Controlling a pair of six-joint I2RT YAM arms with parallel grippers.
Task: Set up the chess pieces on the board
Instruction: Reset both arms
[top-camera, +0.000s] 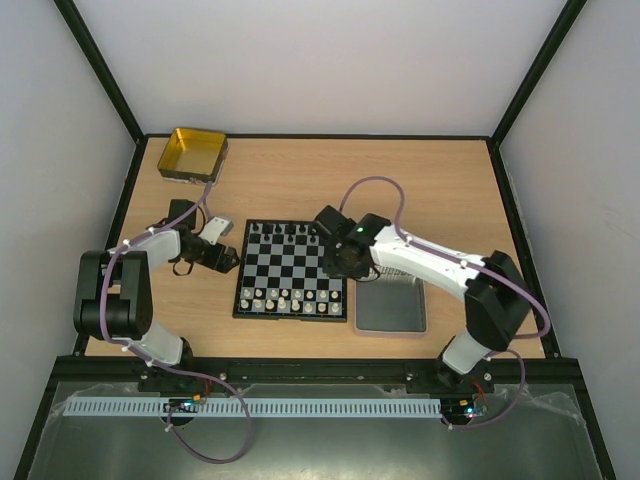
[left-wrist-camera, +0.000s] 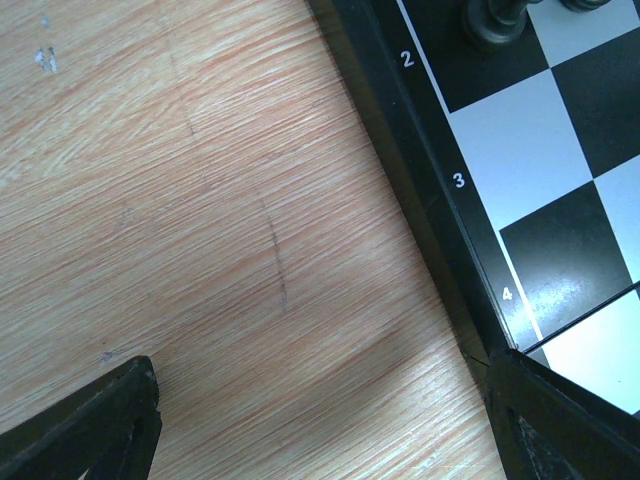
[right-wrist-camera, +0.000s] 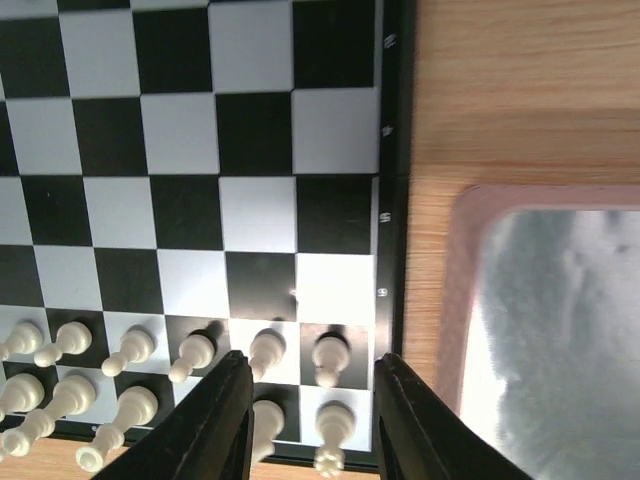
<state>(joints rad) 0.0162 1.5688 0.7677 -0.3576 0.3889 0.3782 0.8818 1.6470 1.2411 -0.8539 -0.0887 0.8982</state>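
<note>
**Right wrist view: fingers parted over the white corner**

The right gripper (right-wrist-camera: 312, 370) is released. Its fingers stand either side of two white chess pieces (right-wrist-camera: 330, 353), pinching neither and hiding part of the bottom row. The board (right-wrist-camera: 250, 130) lies just beside the grey tray (right-wrist-camera: 545, 330). The left gripper (left-wrist-camera: 320, 372) gapes wide over the table (left-wrist-camera: 200, 200) at the board's edge, holding nothing.

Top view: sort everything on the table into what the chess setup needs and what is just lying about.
Belongs to the job: board; white chess pieces on its near rows; black chess pieces at its far edge.

Just lying about: yellow tin at the far left corner; grey tray right of the board.
</note>
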